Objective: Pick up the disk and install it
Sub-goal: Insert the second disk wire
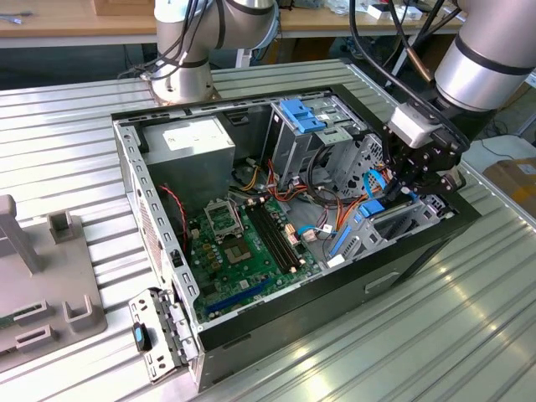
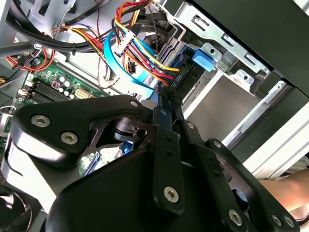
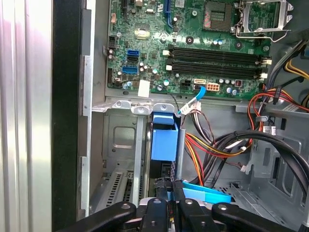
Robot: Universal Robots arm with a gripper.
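A robotics lab or workshop: an opened computer case (image 1: 285, 226) lies on a ribbed metal worktop (image 1: 435, 335), with a wooden bench (image 1: 75, 21) and loose cables behind.

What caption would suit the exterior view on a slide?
Robot gripper lowered into an open computer case, at the blue-framed disk beside the green motherboard.

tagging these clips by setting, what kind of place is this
Probably a robotics lab or workshop bench for computer assembly. An open computer case with its green circuit board showing lies on a ribbed metal table, the robot arm reaches into it, and wooden benches stand behind.
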